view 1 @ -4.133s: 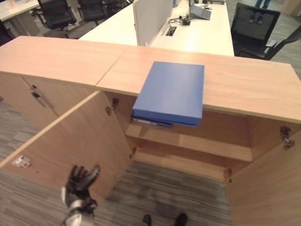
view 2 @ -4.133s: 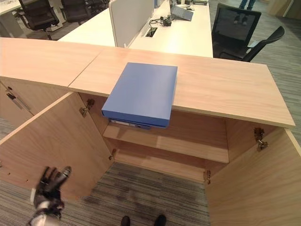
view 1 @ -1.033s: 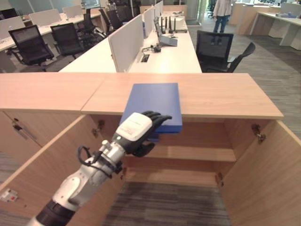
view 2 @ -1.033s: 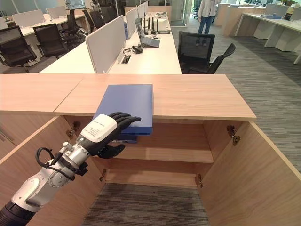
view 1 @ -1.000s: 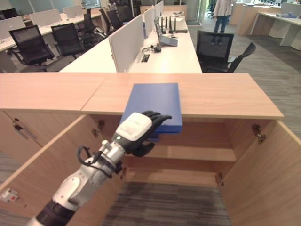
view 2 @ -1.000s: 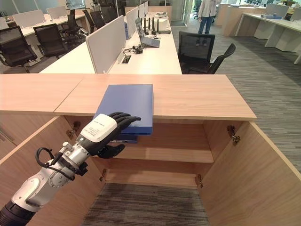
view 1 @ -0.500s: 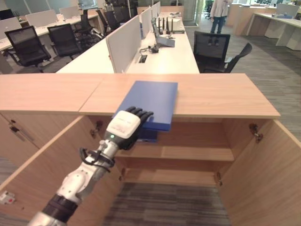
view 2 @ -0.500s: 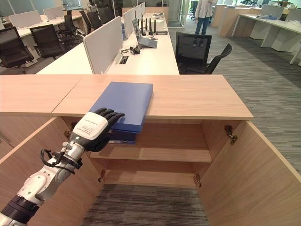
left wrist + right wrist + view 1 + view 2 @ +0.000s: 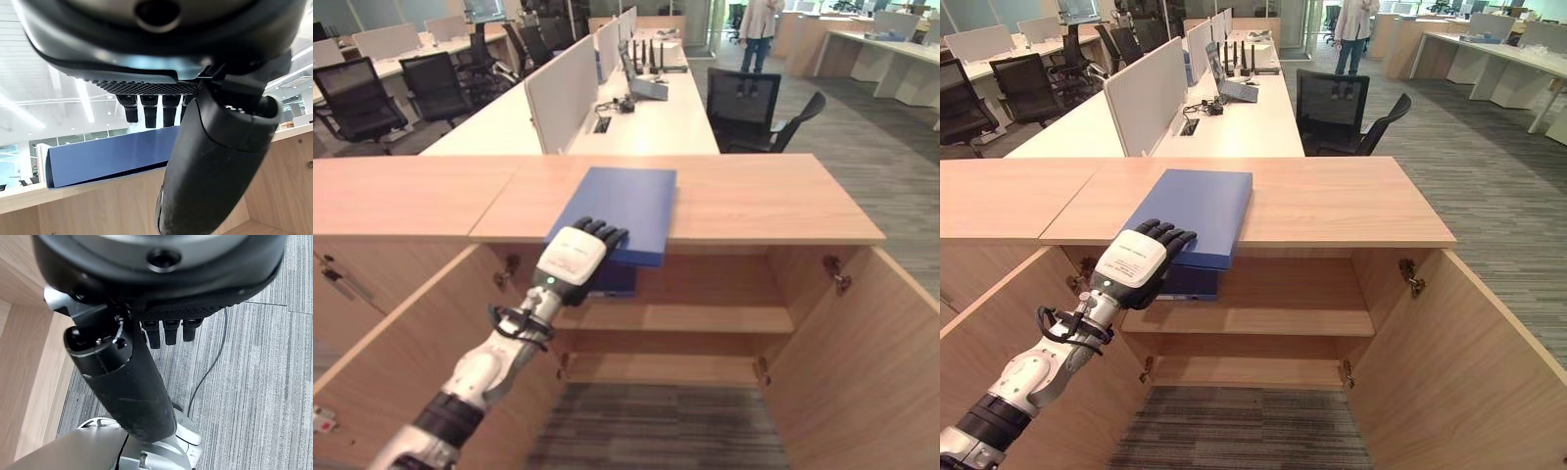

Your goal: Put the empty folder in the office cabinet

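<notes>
1. Blue folder (image 9: 622, 211) lies flat on the wooden top of the office cabinet (image 9: 773, 201), its near end sticking out over the front edge above the open compartment.
2. I see my left hand (image 9: 1141, 259) reaching up from the lower left to that overhanging near-left corner, fingers (image 9: 1167, 233) laid out fairly straight on the folder's top face.
3. From the left wrist view, the fingers (image 9: 149, 108) sit above the folder's edge (image 9: 107, 156) and the thumb (image 9: 215, 171) hangs below it, spread apart; I can't tell whether the thumb touches the underside, so I read this as an open hand resting on the folder, not a closed grip.
4. Both cabinet doors stand open, the left door (image 9: 421, 343) and the right door (image 9: 1459, 362), with another blue folder on the shelf (image 9: 1263, 318) inside.
5. My right hand (image 9: 146, 357) hangs over the grey carpet (image 9: 259, 372), fingers loosely extended and holding nothing.
6. Beyond the cabinet I see a long white desk (image 9: 1234, 117) and a black chair (image 9: 1337, 108).
</notes>
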{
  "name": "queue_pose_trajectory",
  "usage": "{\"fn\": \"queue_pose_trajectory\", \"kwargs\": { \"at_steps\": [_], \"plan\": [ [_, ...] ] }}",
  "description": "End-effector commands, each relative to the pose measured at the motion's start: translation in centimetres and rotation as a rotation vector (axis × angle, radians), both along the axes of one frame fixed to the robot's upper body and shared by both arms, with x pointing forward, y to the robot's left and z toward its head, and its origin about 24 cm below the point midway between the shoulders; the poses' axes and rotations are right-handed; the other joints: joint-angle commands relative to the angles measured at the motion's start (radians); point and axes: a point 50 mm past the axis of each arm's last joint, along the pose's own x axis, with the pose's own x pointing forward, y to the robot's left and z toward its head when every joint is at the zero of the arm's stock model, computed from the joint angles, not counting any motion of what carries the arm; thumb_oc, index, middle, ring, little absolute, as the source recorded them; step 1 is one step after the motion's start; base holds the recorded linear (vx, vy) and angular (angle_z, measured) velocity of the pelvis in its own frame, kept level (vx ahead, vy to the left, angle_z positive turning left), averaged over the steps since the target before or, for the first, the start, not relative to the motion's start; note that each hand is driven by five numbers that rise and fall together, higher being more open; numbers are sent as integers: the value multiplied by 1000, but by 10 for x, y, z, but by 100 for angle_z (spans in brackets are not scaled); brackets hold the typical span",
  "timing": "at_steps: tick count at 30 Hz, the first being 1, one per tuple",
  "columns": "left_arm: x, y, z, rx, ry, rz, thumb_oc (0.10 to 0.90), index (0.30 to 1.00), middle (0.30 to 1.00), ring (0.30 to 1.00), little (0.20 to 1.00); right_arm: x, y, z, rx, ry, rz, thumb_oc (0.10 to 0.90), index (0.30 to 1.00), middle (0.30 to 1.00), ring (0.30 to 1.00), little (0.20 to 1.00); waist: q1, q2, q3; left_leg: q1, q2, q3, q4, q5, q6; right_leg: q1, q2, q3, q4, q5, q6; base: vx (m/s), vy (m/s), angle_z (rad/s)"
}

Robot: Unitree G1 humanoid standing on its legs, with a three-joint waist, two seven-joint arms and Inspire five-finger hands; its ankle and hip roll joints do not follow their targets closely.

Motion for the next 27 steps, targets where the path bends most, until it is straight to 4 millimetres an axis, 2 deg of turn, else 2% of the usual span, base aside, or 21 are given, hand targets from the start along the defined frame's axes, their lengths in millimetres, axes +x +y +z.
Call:
{"fn": "queue_pose_trajectory", "kwargs": {
  "at_steps": [1,4,5,6,7,12,17,22,27],
  "plan": [
    [34,-11,64,-4,-305,9,800,900,900,900,900,26,2,3,-17,-69,92,800,900,900,900,900,-6,-49,-19,5,-1,-10,-10,-63,-33,60,-68,37,6,-37,115,0,0,0],
    [38,-9,62,17,-298,28,800,900,900,900,900,27,2,3,-18,-71,94,800,900,900,900,900,-7,-50,-19,6,-2,-8,-10,-63,-33,60,-68,38,6,-37,115,-10,-11,-7],
    [42,-4,55,33,-274,63,756,834,834,834,834,27,1,4,-20,-72,97,800,900,900,900,900,-10,-51,-21,6,-3,-6,-10,-64,-33,60,-67,40,6,-37,115,-4,-4,-4],
    [42,-4,55,32,-275,63,596,594,594,594,594,27,1,4,-20,-72,97,800,900,900,900,900,-9,-50,-21,6,-3,-6,-10,-64,-33,60,-66,40,6,-38,115,0,0,0],
    [44,0,50,40,-261,95,400,300,300,300,300,27,1,4,-19,-73,98,800,900,900,900,900,-11,-51,-21,7,-3,-5,-10,-64,-33,61,-67,40,6,-38,115,0,0,0],
    [49,17,30,44,-212,214,400,300,300,300,300,26,2,3,-18,-76,94,800,900,900,900,900,-16,-54,-22,10,-3,1,-10,-64,-33,62,-65,44,6,-38,113,-6,-9,-4],
    [50,23,24,44,-195,248,400,300,300,300,300,24,2,3,-19,-75,95,800,900,900,900,900,-19,-54,-22,11,-3,3,-10,-64,-33,61,-64,46,6,-38,113,-3,-3,-3],
    [48,39,7,90,-132,312,400,300,300,300,300,23,1,3,-17,-77,94,800,900,900,900,900,-21,-56,-22,12,-3,8,-10,-65,-32,61,-62,52,6,-39,113,0,0,0],
    [46,46,6,83,-126,340,400,300,300,300,300,21,1,3,-21,-76,88,800,900,900,900,900,-20,-56,-24,12,-3,10,-10,-66,-32,61,-61,53,6,-39,114,0,0,0]
  ]
}}
